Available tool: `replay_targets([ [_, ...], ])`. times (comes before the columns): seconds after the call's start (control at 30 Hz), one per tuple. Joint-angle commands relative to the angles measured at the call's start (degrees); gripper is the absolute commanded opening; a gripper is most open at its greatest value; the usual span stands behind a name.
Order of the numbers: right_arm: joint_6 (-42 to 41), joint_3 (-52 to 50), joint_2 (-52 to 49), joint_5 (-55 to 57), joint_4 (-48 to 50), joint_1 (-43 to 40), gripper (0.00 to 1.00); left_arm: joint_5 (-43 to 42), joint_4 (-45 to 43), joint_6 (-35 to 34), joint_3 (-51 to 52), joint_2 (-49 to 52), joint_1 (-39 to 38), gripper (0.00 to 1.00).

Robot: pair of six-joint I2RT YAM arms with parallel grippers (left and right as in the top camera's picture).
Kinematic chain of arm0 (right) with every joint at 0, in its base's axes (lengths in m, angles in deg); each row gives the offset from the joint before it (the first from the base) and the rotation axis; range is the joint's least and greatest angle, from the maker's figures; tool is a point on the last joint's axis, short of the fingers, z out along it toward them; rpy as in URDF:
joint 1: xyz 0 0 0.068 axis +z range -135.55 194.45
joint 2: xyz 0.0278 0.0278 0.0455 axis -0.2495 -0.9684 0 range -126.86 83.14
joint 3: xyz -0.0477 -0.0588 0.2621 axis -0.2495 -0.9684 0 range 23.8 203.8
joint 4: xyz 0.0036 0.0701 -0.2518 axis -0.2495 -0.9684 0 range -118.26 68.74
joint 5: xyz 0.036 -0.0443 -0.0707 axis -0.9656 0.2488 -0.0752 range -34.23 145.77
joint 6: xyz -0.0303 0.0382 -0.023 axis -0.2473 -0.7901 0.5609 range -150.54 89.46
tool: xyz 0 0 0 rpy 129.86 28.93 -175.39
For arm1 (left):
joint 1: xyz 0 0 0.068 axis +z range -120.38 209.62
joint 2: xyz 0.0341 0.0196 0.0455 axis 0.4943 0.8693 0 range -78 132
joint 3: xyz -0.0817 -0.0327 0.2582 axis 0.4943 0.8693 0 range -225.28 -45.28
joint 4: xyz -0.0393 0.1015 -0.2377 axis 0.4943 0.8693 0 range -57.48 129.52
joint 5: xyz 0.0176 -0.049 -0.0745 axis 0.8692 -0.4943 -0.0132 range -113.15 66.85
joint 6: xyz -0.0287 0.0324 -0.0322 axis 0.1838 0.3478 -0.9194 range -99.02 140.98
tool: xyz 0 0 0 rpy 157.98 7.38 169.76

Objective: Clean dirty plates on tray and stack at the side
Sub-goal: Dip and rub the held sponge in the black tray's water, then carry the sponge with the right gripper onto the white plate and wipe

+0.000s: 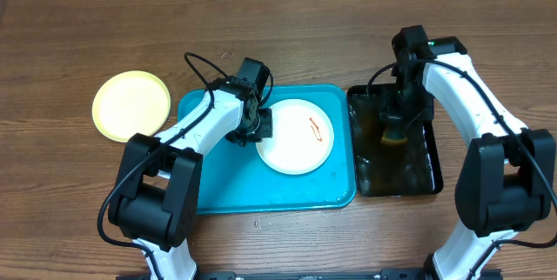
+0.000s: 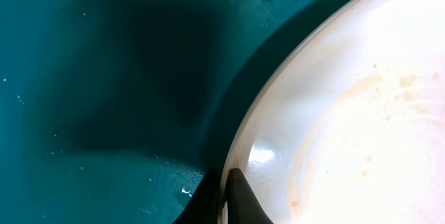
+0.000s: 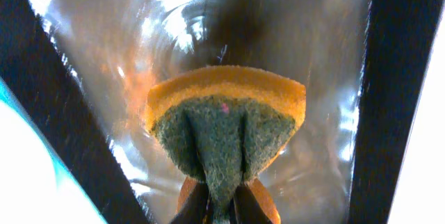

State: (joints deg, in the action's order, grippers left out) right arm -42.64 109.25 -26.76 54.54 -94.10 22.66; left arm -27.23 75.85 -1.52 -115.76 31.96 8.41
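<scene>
A white plate (image 1: pixel 296 136) with an orange-brown smear lies on the turquoise tray (image 1: pixel 218 189). My left gripper (image 1: pixel 260 124) is shut on the plate's left rim (image 2: pixel 240 147), one finger over and one under the edge. A pale yellow-green plate (image 1: pixel 131 105) lies on the table left of the tray. My right gripper (image 1: pixel 396 122) is shut on a yellow and green sponge (image 3: pixel 226 123) and holds it over the water in the black tray (image 1: pixel 431 171). The third plate is not in view.
The black tray holds murky water (image 3: pixel 292 50) and stands right against the turquoise tray's right side. Bare wooden table (image 1: pixel 87 19) surrounds both trays.
</scene>
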Motion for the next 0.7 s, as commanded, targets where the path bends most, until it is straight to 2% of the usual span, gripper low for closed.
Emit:
replay_targets([
  [0.0,0.09,6.14,0.55,-4.28,-2.01,2.25,0.04,0.00,-0.09,-0.17,-0.20,0.79,0.31,0.04],
  [0.13,0.07,13.38,0.55,-6.12,-2.23,8.07,0.04,0.00,-0.09,-0.20,-0.20,0.79,0.31,0.04],
  [0.23,-0.39,14.82,0.55,-4.09,-0.07,13.14,0.04,0.00,0.02,-0.20,-0.20,0.79,0.31,0.04],
  [0.47,-9.49,13.53,-2.05,13.81,1.49,23.74,0.04,0.02,0.22,0.24,-0.20,0.79,0.31,0.04],
  [0.67,-12.66,12.37,-6.56,20.09,1.95,27.50,0.04,0.02,0.24,0.26,-0.20,0.79,0.31,0.04],
])
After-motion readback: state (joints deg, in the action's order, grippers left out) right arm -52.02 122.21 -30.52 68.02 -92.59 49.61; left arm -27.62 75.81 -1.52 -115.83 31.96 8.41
